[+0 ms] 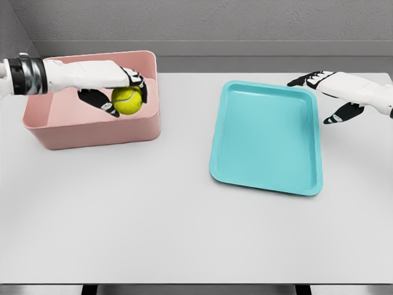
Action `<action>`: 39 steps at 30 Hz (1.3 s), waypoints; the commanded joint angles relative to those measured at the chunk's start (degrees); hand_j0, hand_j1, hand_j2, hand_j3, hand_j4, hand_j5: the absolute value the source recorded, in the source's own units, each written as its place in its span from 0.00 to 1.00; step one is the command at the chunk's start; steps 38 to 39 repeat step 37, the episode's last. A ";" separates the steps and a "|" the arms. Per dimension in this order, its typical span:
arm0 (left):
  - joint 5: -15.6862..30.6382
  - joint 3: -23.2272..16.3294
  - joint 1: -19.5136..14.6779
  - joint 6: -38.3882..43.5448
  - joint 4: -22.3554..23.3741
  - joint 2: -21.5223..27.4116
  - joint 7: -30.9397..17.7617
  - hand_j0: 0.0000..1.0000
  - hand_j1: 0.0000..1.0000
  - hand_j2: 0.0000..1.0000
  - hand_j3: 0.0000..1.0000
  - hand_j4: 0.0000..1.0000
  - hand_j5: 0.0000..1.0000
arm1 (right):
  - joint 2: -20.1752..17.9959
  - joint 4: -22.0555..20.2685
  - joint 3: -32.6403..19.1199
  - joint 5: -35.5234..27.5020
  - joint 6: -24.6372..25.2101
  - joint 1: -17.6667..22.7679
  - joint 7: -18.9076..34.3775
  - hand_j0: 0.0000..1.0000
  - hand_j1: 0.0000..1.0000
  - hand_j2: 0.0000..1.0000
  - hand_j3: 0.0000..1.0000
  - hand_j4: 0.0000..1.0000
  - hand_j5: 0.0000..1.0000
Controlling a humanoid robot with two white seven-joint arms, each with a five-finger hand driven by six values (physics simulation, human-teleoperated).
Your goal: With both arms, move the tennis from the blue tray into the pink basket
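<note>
Left hand [116, 92] clamped on tennis ball [127, 101], apparently above pink basket [92, 132]; right hand [334, 92] fingers apart, 2 o'clock of blue tray [267, 166].

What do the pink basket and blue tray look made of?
Pink rectangular basket: likely matte plastic; thin, smooth, uniformly coloured walls with no weave. Blue-green shallow tray: likely smooth moulded plastic; rounded corners, raised rim, soft sheen. It is a render, so neither is certain.

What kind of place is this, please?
Probably a simulated tabletop test scene: a bare white table against a plain grey wall, holding only a pink basket and a blue tray, rendered without clutter.
</note>
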 commanded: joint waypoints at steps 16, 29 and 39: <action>-2.61 2.00 -2.11 0.65 13.47 -4.77 0.04 0.95 0.95 0.95 0.95 0.95 0.95 | 0.05 -0.02 -0.06 -0.38 0.12 0.00 -0.03 1.00 1.00 1.00 1.00 1.00 1.00; 3.19 5.34 2.28 -2.18 -6.04 6.92 0.04 1.00 1.00 1.00 1.00 1.00 1.00 | 0.05 -0.02 0.03 -0.38 0.12 0.00 -0.03 1.00 1.00 1.00 1.00 1.00 1.00; 4.95 7.89 7.73 -2.18 -12.37 13.07 0.04 1.00 1.00 1.00 1.00 1.00 1.00 | 0.05 -0.02 -0.06 -0.38 0.12 0.00 -0.03 1.00 1.00 1.00 1.00 1.00 1.00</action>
